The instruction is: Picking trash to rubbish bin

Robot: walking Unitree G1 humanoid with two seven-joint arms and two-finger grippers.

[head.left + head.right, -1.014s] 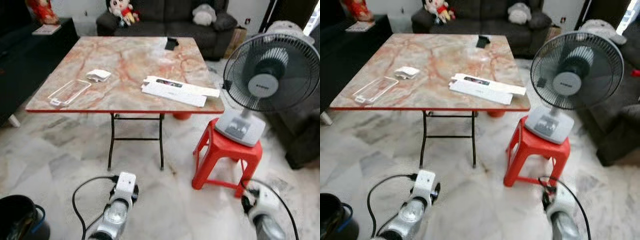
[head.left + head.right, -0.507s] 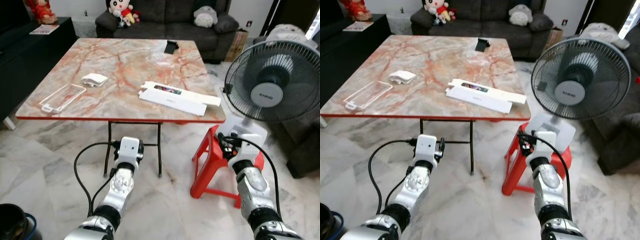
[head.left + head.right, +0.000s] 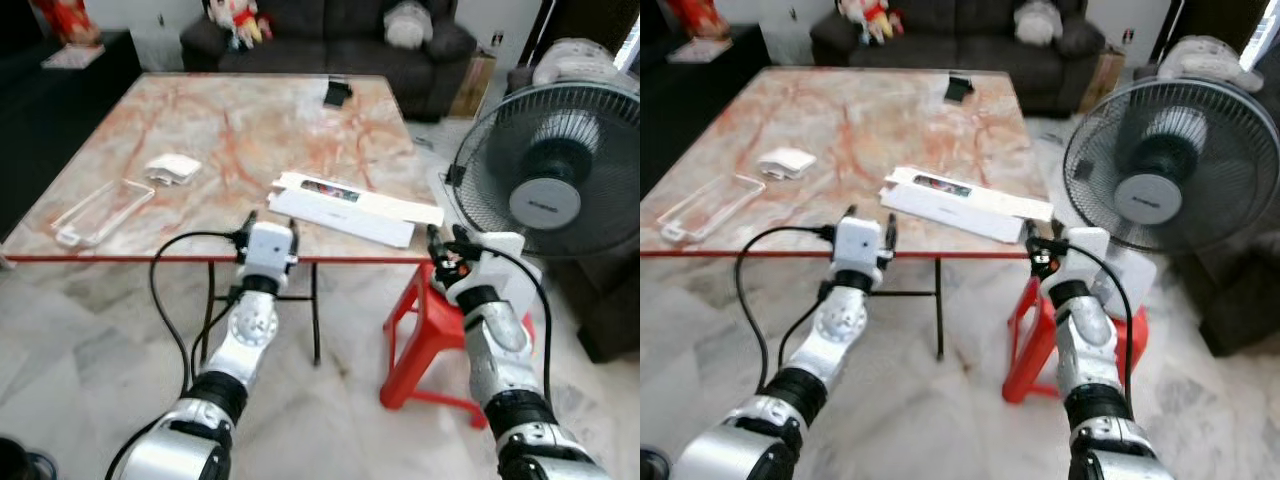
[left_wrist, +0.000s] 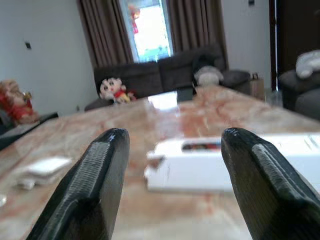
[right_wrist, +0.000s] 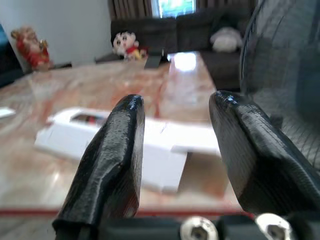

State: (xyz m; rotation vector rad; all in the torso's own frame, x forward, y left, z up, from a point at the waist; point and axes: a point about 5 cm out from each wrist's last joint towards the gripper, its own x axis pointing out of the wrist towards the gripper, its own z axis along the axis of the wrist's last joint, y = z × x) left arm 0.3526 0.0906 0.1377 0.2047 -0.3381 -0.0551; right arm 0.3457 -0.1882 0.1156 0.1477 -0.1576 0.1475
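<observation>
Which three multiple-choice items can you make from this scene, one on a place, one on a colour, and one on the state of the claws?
1. Where does the long flat white cardboard box lie?
A. On the floor
B. On the marble-pattern folding table, near its front right edge
C. On the sofa

2. What colour is the plastic stool under the grey electric fan?
A. Red
B. Blue
C. Green

3. How are the fingers of the left claw and right claw?
A. Both shut
B. Left shut on the box
C. Both open, holding nothing

Answers:
1. B: the box rests on the tabletop, close to the front edge.
2. A: the stool's legs and seat are bright red.
3. C: each wrist view shows a wide gap between the black fingers, with the box beyond them.
</observation>
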